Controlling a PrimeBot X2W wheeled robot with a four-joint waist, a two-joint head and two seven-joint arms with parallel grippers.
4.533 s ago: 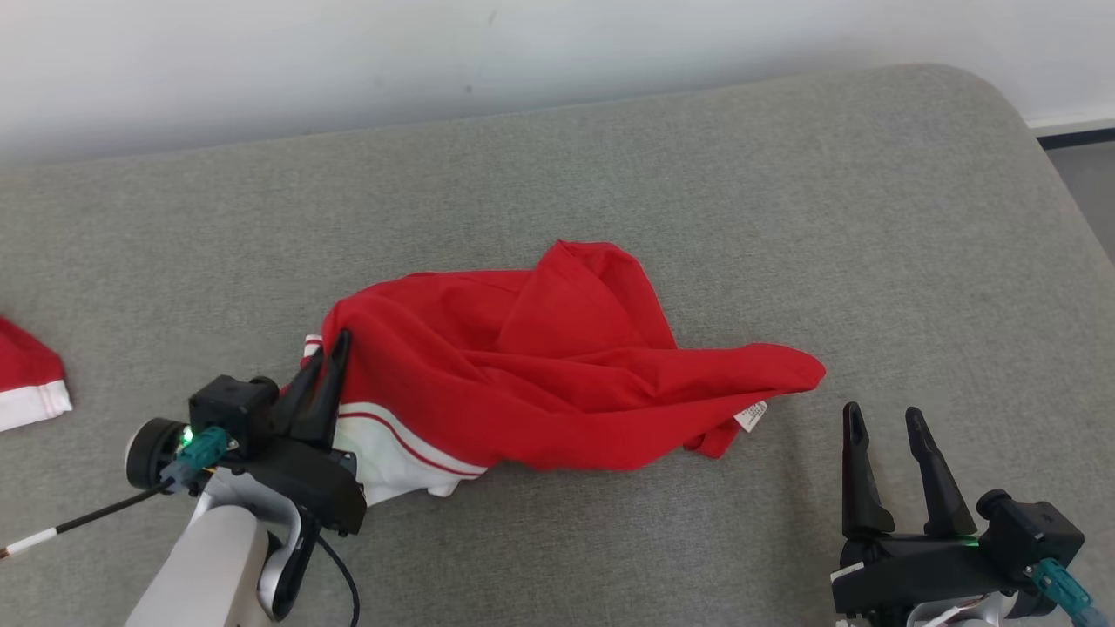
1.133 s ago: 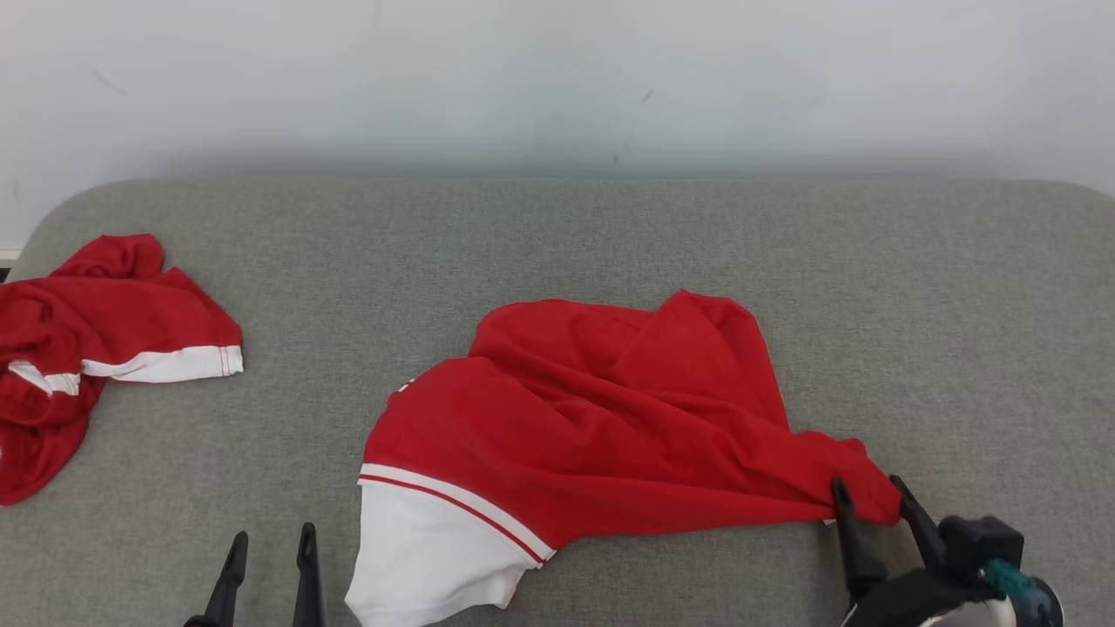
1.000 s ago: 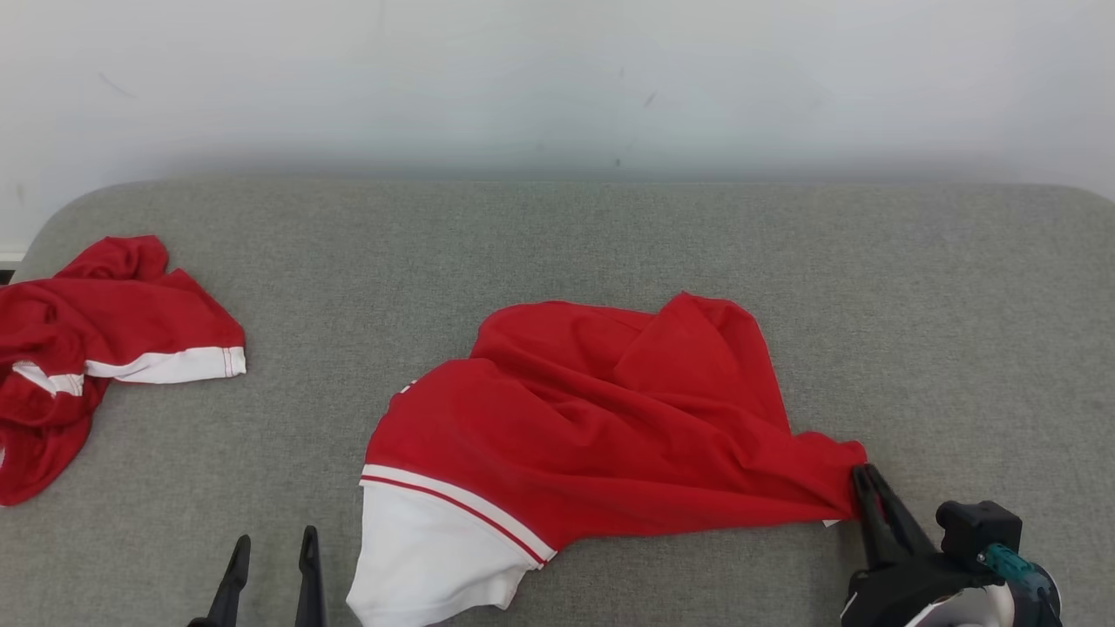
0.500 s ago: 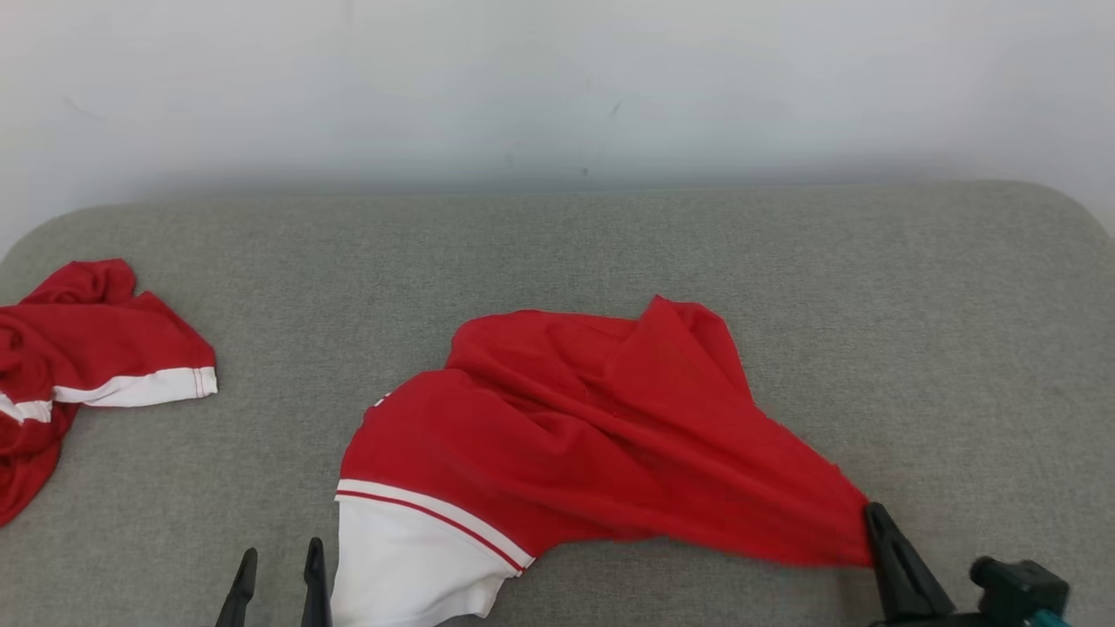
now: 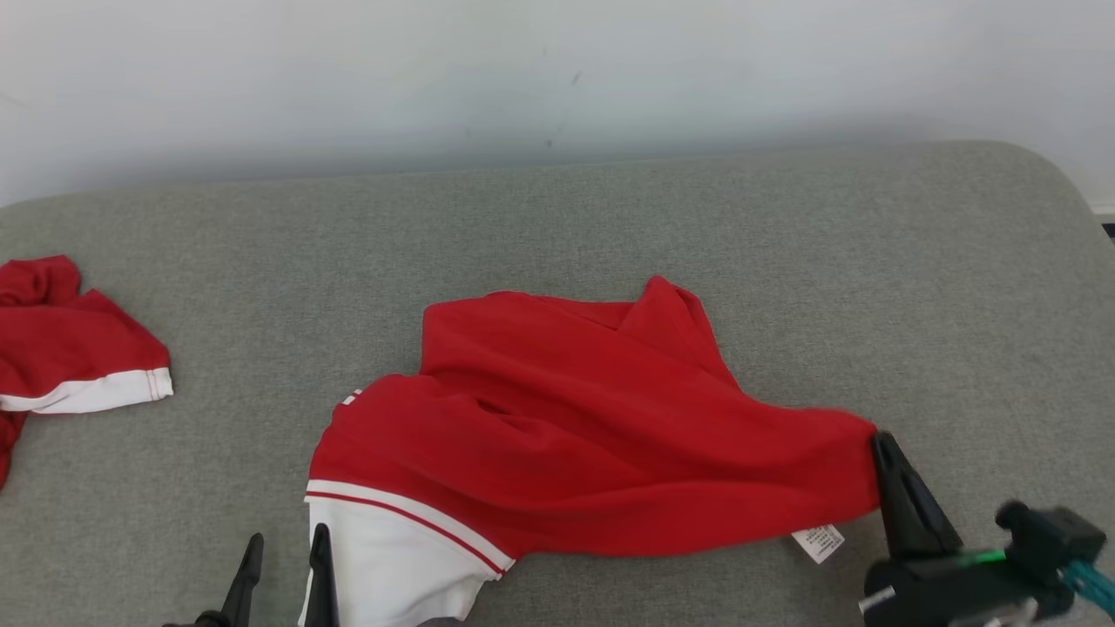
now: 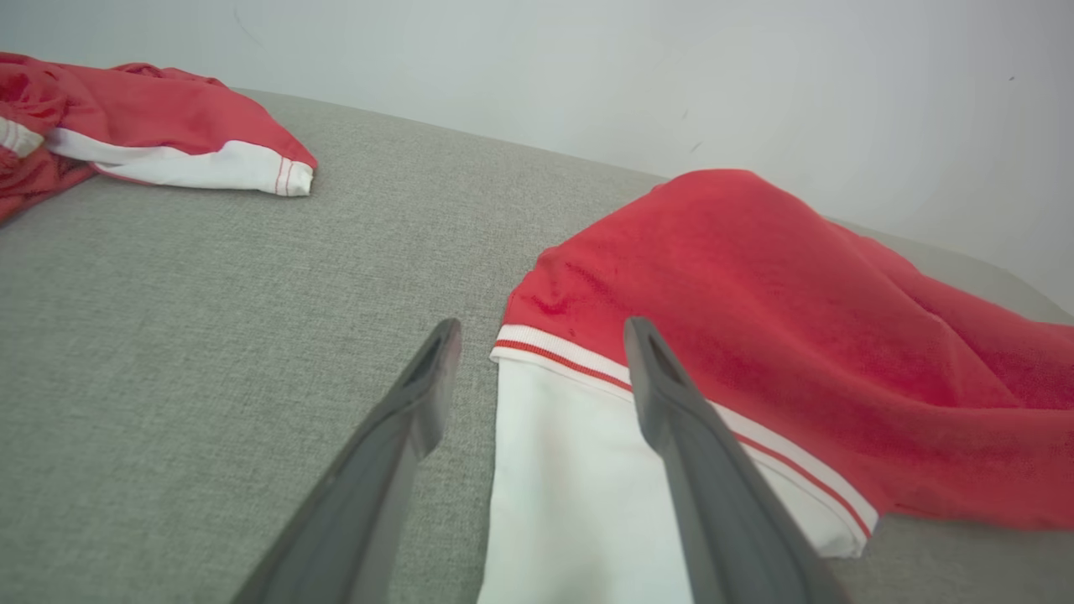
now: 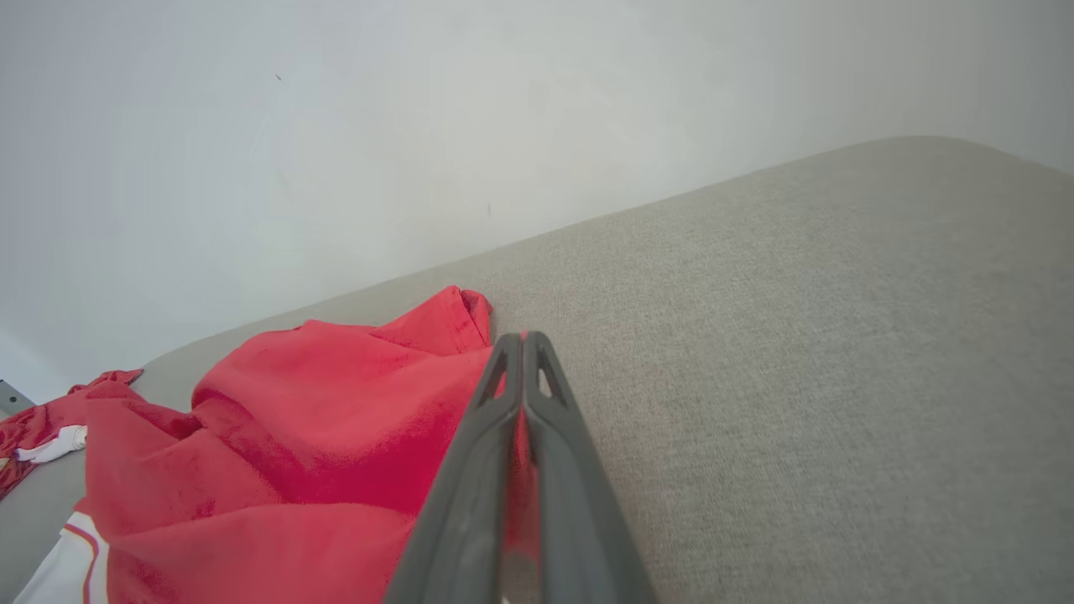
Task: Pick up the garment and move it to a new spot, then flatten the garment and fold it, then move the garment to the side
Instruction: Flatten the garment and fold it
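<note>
The garment (image 5: 575,435) is red with a white band and red stripes, lying rumpled on the grey cushioned surface (image 5: 784,261). My right gripper (image 5: 881,444) is shut on its right corner, lifting that edge slightly; a white label (image 5: 819,542) hangs beneath. In the right wrist view the shut fingers (image 7: 522,344) pinch red cloth of the garment (image 7: 319,403). My left gripper (image 5: 287,553) stands open at the bottom, beside the white band. In the left wrist view its fingers (image 6: 541,335) straddle the band's left edge on the garment (image 6: 755,319), touching nothing.
A second red and white garment (image 5: 70,366) lies at the far left, also seen as a red and white garment (image 6: 151,134) in the left wrist view. A pale wall (image 5: 523,78) runs behind the surface. The surface's rounded right corner (image 5: 1054,183) is near.
My right gripper closed on the garment's right corner and pulled it right and up, stretching the cloth. The head camera shifted. The left gripper opened.
</note>
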